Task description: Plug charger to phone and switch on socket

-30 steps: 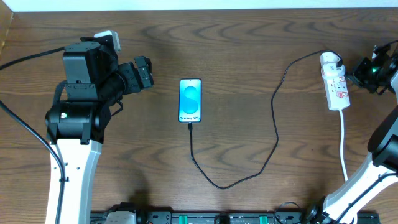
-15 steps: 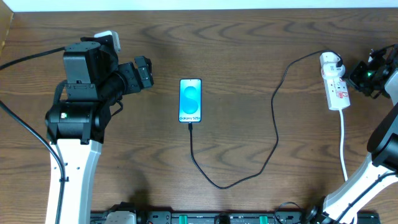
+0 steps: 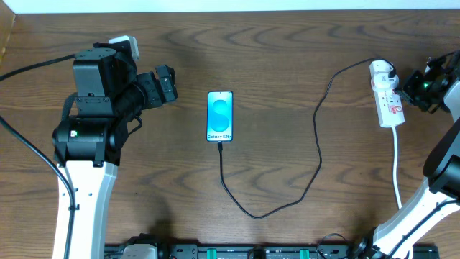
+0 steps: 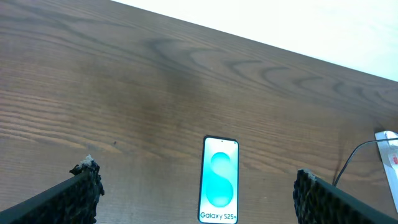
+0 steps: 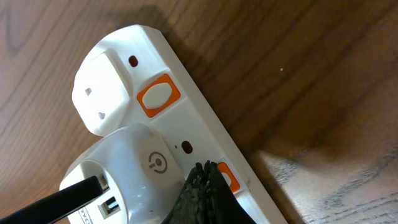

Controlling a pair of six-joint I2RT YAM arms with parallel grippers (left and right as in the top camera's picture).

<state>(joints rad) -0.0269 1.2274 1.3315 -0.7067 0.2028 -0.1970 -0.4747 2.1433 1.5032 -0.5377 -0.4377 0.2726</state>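
The phone (image 3: pixel 220 115) lies screen up at mid-table, its screen lit blue. The black charger cable (image 3: pixel 320 147) runs from the phone's near edge, loops toward me and climbs to the white plug head (image 3: pixel 381 70) on the socket strip (image 3: pixel 392 109). My right gripper (image 3: pixel 411 88) is shut beside the strip. In the right wrist view its closed tip (image 5: pixel 205 173) rests at an orange switch (image 5: pixel 227 178) next to the plug head (image 5: pixel 124 171). My left gripper (image 3: pixel 171 83) is open and empty, left of the phone (image 4: pixel 219 180).
A second orange switch (image 5: pixel 158 94) sits by an unused outlet on the strip. The strip's white lead (image 3: pixel 397 165) runs toward the near right. The cable loop (image 3: pixel 251 214) lies on the wood near the front edge. The right arm's base (image 3: pixel 402 223) stands at the near right.
My right gripper has shifted slightly left, closer to the socket strip. The left arm, phone and cable have not moved.
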